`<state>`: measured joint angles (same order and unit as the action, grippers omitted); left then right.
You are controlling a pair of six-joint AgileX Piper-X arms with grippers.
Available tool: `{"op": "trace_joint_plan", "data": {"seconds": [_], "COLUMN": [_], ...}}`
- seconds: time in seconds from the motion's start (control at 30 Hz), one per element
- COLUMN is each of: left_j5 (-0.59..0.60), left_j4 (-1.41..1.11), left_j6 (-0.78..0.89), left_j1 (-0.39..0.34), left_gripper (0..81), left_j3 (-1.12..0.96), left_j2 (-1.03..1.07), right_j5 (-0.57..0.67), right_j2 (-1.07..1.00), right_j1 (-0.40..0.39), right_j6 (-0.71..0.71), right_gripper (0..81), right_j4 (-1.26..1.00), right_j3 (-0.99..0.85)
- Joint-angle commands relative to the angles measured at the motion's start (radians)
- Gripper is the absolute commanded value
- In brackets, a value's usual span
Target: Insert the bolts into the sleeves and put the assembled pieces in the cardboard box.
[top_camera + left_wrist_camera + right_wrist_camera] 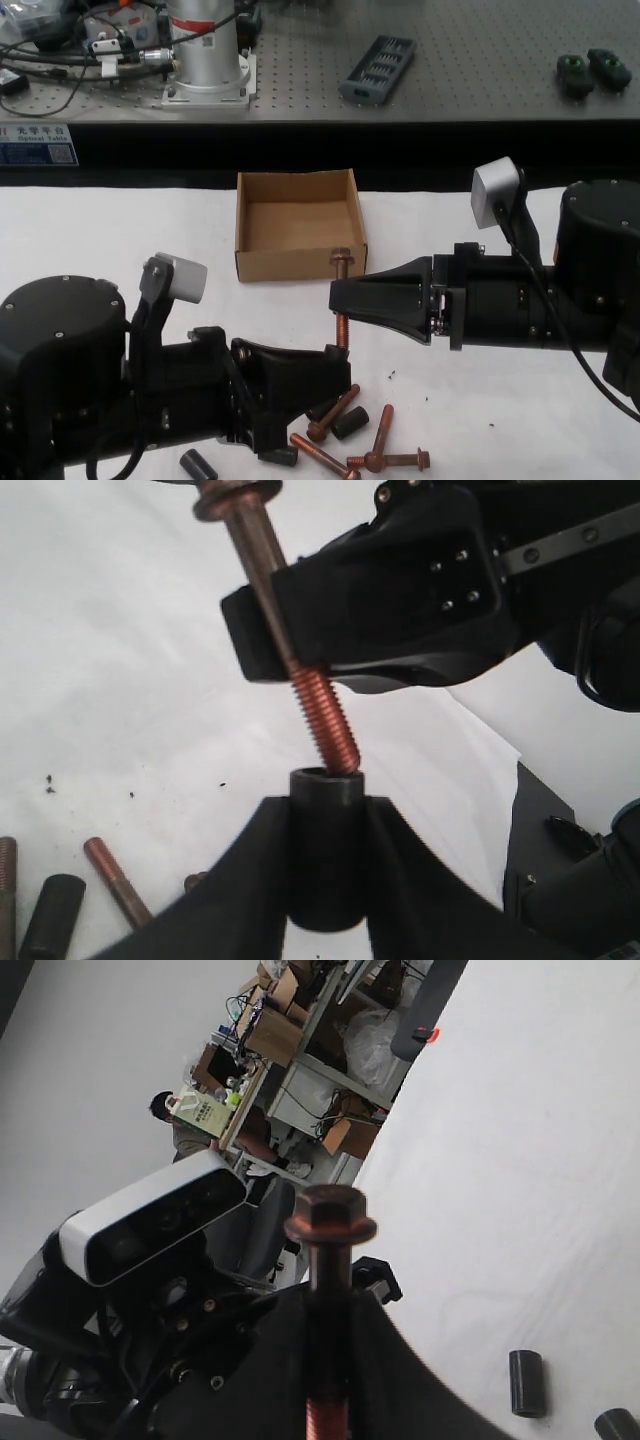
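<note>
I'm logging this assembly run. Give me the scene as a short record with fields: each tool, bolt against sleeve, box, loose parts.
left tool: shut on a sleeve, black, opening up
right tool: shut on a bolt, copper, head up, above the sleeve
bolt against sleeve: thread tip at the sleeve's opening, most of the thread outside
box: open, beyond both tools, no pieces seen inside
loose parts: loose bolts and loose sleeves on the white cloth near the left arm

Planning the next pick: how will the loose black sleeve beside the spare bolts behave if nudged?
The loose sleeve is a smooth cylinder lying on its side, so it would probably roll. It looks rigid, unlikely to deform when squeezed.
</note>
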<state>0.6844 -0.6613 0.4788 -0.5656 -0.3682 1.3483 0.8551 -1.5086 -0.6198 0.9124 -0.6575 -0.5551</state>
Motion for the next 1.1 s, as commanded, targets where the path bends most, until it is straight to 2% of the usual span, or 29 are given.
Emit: {"op": "trace_joint_plan", "data": {"seconds": [0.0,0.5,0.73,1.07], "left_j5": [0.002,0.047,0.047,0.017], "left_j4": [-0.022,-0.022,-0.022,-0.022], "left_j6": [-0.006,0.016,0.021,0.123], "left_j1": [0.003,0.003,0.003,0.003], "left_gripper": [0.5,0.5,0.5,0.5], "left_j3": [-0.013,-0.014,-0.014,-0.014], "left_j2": [0.002,0.002,0.002,0.002], "right_j5": [0.015,0.039,0.041,0.033], "right_j2": [0.003,0.003,0.003,0.003], "right_j1": [-0.003,-0.003,-0.003,-0.003], "right_j6": [-0.013,-0.016,-0.009,0.052], "right_gripper": [4.3,4.3,4.3,4.3], "right_j4": [-0.016,-0.014,-0.017,-0.187], "right_j3": [-0.003,-0.003,0.071,0.123]}}
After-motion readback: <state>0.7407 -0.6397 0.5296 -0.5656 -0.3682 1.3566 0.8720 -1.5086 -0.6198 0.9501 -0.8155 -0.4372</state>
